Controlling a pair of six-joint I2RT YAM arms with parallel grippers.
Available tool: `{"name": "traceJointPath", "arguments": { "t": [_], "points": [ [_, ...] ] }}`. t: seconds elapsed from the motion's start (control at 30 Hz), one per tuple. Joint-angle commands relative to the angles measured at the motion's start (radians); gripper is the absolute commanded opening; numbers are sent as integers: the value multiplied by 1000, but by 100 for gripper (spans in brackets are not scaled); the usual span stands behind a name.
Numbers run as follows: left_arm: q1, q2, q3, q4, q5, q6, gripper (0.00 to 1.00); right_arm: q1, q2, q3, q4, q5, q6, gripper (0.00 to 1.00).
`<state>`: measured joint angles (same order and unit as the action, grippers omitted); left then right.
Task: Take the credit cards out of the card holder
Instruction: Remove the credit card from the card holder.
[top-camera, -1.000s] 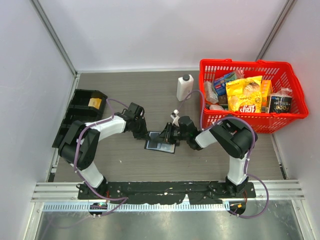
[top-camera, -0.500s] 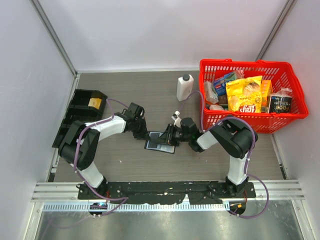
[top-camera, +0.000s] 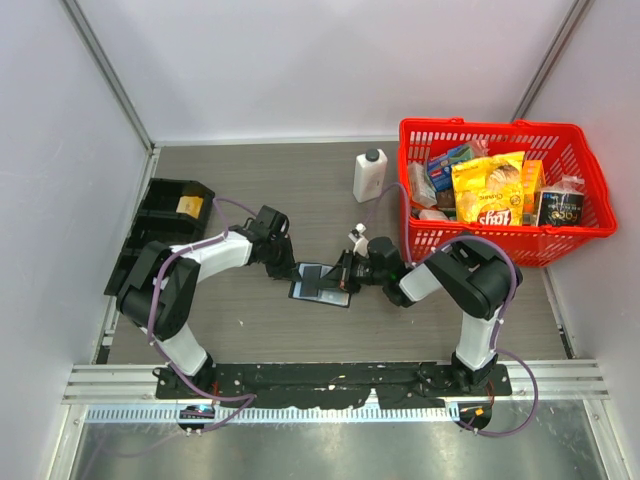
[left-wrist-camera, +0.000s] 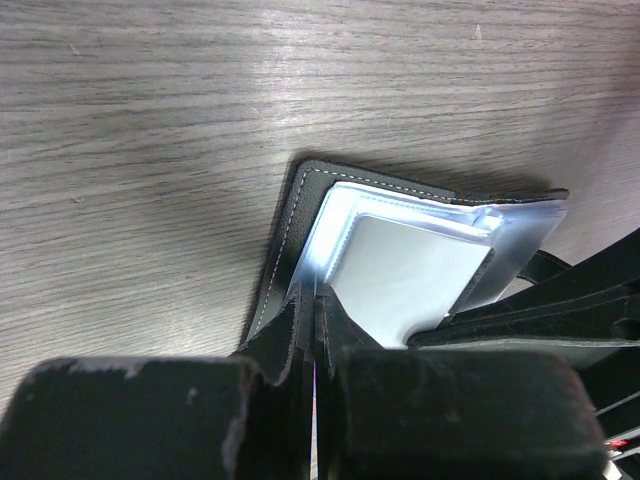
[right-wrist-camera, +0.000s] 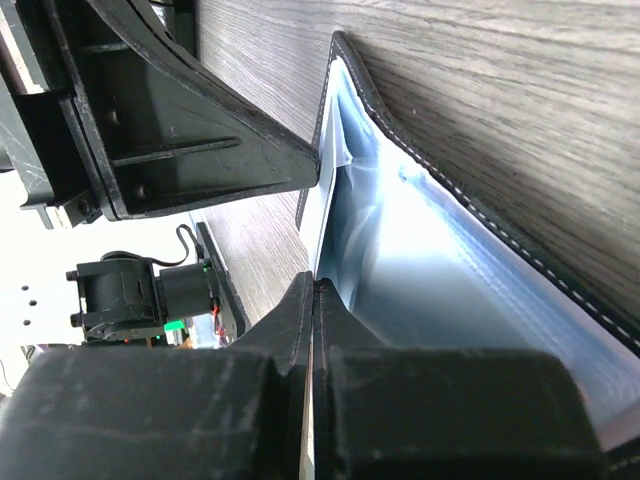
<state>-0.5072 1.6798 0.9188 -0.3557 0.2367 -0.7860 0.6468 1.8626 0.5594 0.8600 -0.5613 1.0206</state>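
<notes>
Left gripper (left-wrist-camera: 315, 325): closed on the near flap of the card holder (left-wrist-camera: 285, 240), pinning it open on the desk (left-wrist-camera: 150, 120).

Right gripper (right-wrist-camera: 313, 292): jaws closed, tips meeting at the pale inner edge on the far side of the card holder. A thin light sliver runs between them. Cannot tell whether it is a card or only the clear sleeve (left-wrist-camera: 520, 222).

Credit cards (left-wrist-camera: 410, 275): inside the card holder. One pale face shows behind the sleeve. None lies outside it.

Step in hand (judgement): drawing out the first card. To do it well:
- Left gripper holds the flap clamped flat so the card holder does not follow.
- Right gripper pulls slowly, in the plane of the pocket, straight away from the card holder.
- If the sleeve bulges or the card holder lifts, the pinch is probably on plastic, so release and re-pinch on the card's edge.

Against one second earlier:
- Right gripper has shifted slightly right, still over the card holder, so the top view shows more blue interior.
- Its jaws were slightly apart then and are closed now.
- Left gripper and card holder are unmoved.
</notes>
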Motion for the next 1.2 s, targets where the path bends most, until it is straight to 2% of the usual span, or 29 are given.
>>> {"name": "traceJointPath", "arguments": {
  "t": [0.0, 0.13, 0.33, 0.43, 0.63, 0.83, 1.0, 1.17],
  "points": [
    [-5, 6, -24, -45, -36, 11, 0, -30, -56, -26, 51, -19, 4, 1],
    [-5, -9, -24, -37, -27, 11, 0, -32, -54, -23, 19, -20, -8, 1],
    [-5, -103, -28, -8, -19, -4, 27, -32, -40, -16, 20, -17, -2, 1],
    [-4, -149, -23, 21, 1, -9, 30, -32, -33, -15, 28, -19, 1, 1],
    [-8, -125, -14, 90, 102, -33, 26, -32, -22, -9, 28, -22, 1, 1],
    [-8, -43, -17, 116, 110, -36, 25, -32, -16, -4, 20, -20, 3, 1],
    [-7, 9, -43, 116, 102, -59, 6, -32, -19, -1, 16, -11, 10, 2],
    [1, -14, -64, 72, 36, -44, 2, -30, -23, -3, 13, -8, 10, 4]
  ]
}}
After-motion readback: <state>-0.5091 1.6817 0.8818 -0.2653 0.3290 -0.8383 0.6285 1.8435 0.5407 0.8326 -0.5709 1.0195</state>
